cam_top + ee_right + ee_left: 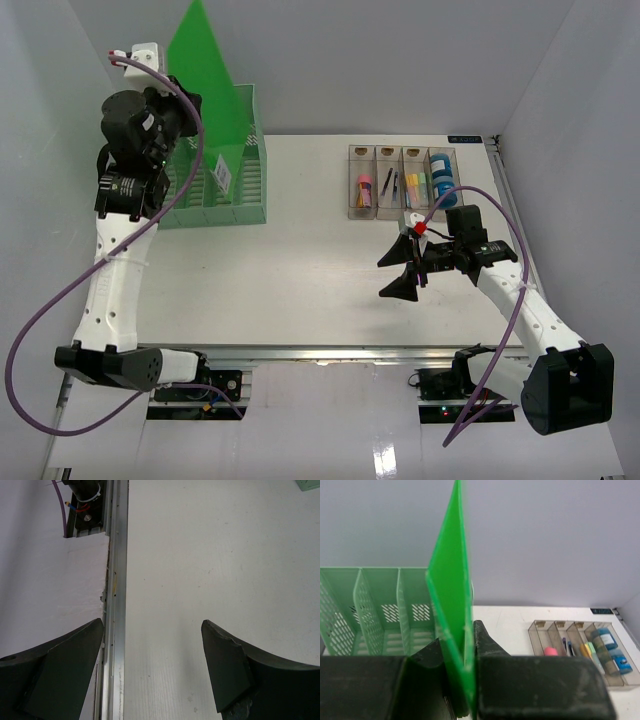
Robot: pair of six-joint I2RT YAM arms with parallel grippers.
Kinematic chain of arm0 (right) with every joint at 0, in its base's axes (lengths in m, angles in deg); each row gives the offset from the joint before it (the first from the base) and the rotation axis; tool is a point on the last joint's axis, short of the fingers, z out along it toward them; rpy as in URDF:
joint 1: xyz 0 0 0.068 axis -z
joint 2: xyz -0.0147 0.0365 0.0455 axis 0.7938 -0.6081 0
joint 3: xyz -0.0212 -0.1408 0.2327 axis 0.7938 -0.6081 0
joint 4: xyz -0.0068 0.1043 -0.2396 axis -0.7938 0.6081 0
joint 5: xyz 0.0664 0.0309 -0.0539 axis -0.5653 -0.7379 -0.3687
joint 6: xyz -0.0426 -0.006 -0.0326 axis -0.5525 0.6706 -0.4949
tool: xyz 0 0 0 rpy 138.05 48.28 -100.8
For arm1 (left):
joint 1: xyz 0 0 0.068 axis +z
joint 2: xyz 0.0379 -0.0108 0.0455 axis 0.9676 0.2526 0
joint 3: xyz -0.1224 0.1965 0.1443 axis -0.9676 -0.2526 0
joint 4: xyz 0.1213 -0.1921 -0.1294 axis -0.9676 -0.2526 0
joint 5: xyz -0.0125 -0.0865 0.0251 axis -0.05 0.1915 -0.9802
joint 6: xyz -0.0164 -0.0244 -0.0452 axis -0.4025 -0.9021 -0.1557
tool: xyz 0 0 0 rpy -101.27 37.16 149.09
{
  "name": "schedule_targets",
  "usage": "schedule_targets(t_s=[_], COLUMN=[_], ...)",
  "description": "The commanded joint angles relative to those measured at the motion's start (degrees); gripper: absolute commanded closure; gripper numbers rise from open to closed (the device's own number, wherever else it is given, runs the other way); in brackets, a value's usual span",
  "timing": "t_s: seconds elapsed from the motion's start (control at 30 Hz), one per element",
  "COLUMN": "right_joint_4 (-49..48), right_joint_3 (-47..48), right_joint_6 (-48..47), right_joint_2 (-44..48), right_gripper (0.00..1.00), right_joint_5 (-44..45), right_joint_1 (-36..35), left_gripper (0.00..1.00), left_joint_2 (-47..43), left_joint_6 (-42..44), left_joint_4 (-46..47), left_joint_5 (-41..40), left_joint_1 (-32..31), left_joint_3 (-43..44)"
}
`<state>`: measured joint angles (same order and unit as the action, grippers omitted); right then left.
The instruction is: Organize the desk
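Counter is filling the floor of the grey-walled bay, with the green rack standing on its far left part and the metal rail running along its near edge.

Left hand is pinching a flat green sheet edge-on. Its jaws are closed tight on the sheet's side edge, and the sheet is standing upright above the rack.

Step in hand, as I am reading it: filing the sheet into the rack. The next move is likely calling for the sheet's lower edge to be lined up with one slot and lowered straight between the dividers. A tilt risks catching it on a divider top. Which slot it is over I cannot tell.

Right hand is hovering over bare counter well to the right of the rack, jaws spread wide and holding nothing.

Clear tray is sitting to the right of the rack along the far edge. Its four compartments are holding a pink roll, pens, markers and blue rolls.

Nothing is lying between the sheet and the rack.
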<state>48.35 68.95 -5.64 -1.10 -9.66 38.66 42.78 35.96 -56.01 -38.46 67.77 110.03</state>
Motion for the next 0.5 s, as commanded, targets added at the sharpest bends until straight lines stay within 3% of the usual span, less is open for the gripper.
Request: schedule_targets(t_s=[0.0, 0.47], right_joint_4=[-0.62, -0.55], right_joint_3=[-0.10, -0.01], right_joint_6=[-1.12, -1.12], right_joint_2=[0.70, 0.78], right_gripper=[0.15, 0.14], right_joint_5=[-0.65, -0.66], right_joint_1=[0.26, 0.44], left_gripper=[1.00, 1.00], left_joint_2=[-0.54, 9.04], left_joint_6=[0.29, 0.46], left_joint_4=[2.11, 4.77], left_joint_5=[-2.33, -1.26], left_joint_1=[0.39, 0.39], left_joint_3=[1.09, 3.51])
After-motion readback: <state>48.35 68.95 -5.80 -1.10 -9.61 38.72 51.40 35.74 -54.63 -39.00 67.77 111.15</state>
